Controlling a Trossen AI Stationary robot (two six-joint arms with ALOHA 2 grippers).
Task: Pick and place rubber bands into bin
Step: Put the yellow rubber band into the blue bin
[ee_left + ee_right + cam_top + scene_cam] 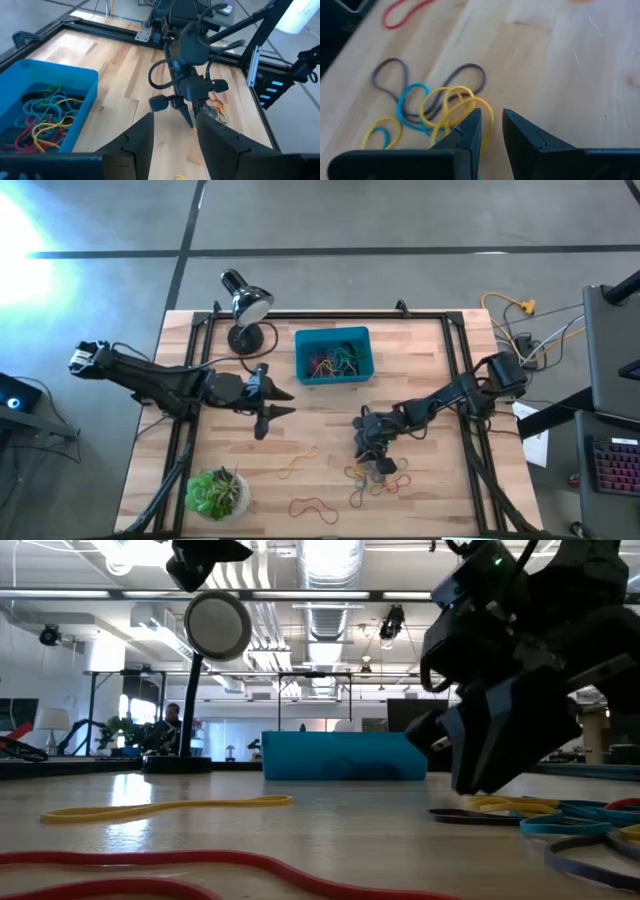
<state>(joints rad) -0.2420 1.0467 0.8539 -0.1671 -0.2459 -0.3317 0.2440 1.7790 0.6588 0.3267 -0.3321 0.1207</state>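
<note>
Yellow rubber loops sit right at the tips of my right gripper [491, 122], which is down on the wood at the near right of the table with its fingers drawn narrow, only a slim gap between them. One yellow band [462, 107] curls against the inner edge of one finger, but I can't say it is pinched; I judge the grab as not yet made.

Around that tip lies the loose tangle of rubber bands [378, 473]: in my right wrist view I count two or three yellow loops, one or two blue ones and one long grey one twisted into a figure of eight, all overlapping. Farther out are singles: one red band [314, 507] near the front edge and one yellow band [298, 461] stretched out towards the middle.

My left gripper [282, 399] hangs above the table's left-centre, beside the lamp [245, 308], fingers moderately apart and holding nothing.

Beyond both, the bin [364, 370] stands at the back centre, well apart from the pile. It already holds a heap of bands in red, yellow, green and blue, too knotted for me to count. So I'd put the job past the halfway mark: one bin partly filled, one small cluster and two strays left. One potted plant [217, 492] sits at the front left corner.
</note>
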